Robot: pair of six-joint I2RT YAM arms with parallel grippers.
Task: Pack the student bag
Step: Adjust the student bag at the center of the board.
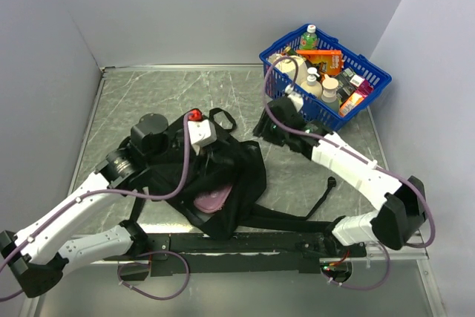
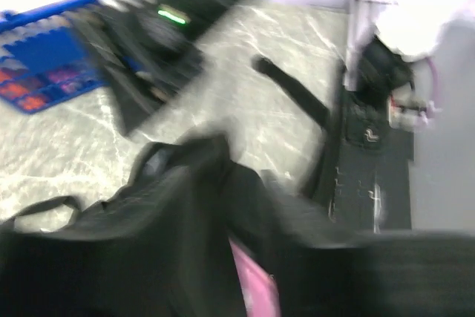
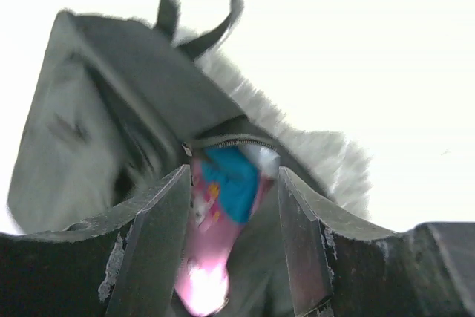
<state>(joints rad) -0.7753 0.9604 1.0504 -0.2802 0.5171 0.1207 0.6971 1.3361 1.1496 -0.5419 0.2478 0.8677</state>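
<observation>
The student bag (image 1: 236, 172) is a soft black backpack lying crumpled at the middle of the table, its opening unzipped. A pink pouch (image 1: 211, 200) with a blue patch lies in the opening. My left gripper (image 1: 206, 145) is over the bag's top left part, beside the top loop (image 1: 223, 118). The left wrist view is blurred and shows the black bag fabric (image 2: 111, 257) and the pink pouch (image 2: 252, 280), so its fingers cannot be made out. My right gripper (image 1: 266, 130) is at the bag's right edge. It is open (image 3: 234, 176), facing the bag (image 3: 111, 109) and the pouch (image 3: 223, 206).
A blue mesh basket (image 1: 371, 72) full of bottles and boxes stands at the back right, just behind the right gripper; it also shows in the left wrist view (image 2: 44, 64). A long black strap (image 1: 326, 187) trails from the bag toward the right arm's base.
</observation>
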